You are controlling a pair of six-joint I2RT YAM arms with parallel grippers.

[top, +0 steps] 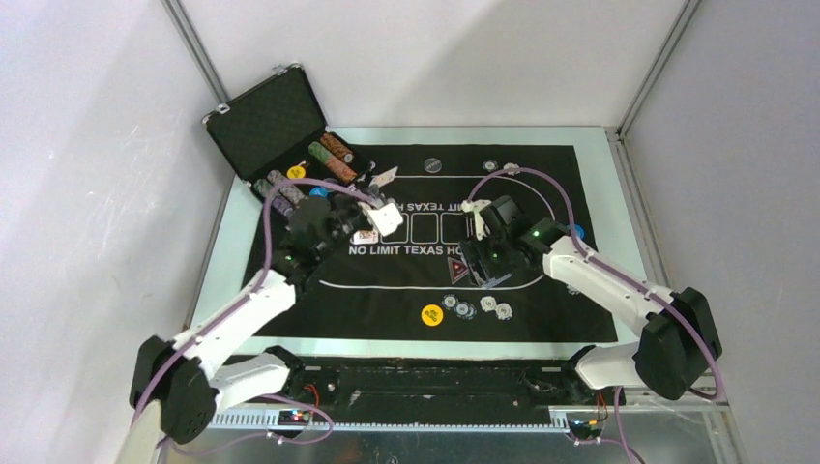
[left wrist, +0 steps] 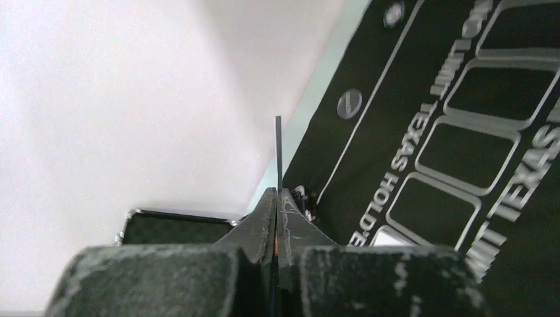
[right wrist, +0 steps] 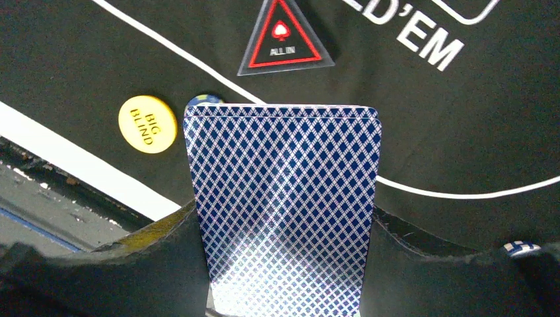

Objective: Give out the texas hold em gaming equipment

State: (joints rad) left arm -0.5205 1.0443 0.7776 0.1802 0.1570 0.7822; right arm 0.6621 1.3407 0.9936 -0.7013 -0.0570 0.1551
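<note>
Currently, a single card (left wrist: 278, 148) is pinched edge-on between the fully closed fingers of the left gripper (left wrist: 277, 198), and it sticks straight out past the fingertips, clear of the mat (top: 387, 309). This gripper is held over the left half of the table, toward the far-left corner. Blue-backed cards (right wrist: 284, 198) are clamped in the right gripper (top: 486, 263), with a finger pressed against each long side, so the jaws are parted only by the cards' width. How many cards are held cannot be told. They are held over the middle of the mat, slightly toward the near edge, with their patterned backs turned to the wrist camera. Just beside them, the triangle marker (right wrist: 284, 36) is laid flat on the mat. A yellow disc (right wrist: 147, 123) lettered BIG BLIND is placed closer to the near edge, and a short row of small chips (top: 465, 309) is set just beside it toward the right edge. A dark disc (top: 433, 164) and two far chips (top: 491, 165) are laid near the far edge, well apart from both grippers. A blue disc (top: 577, 232) is partly hidden by the right arm toward the right edge. The open case (top: 266, 121) is placed at the far-left corner, and racked chips (top: 329, 155) are lined up in it.
</note>
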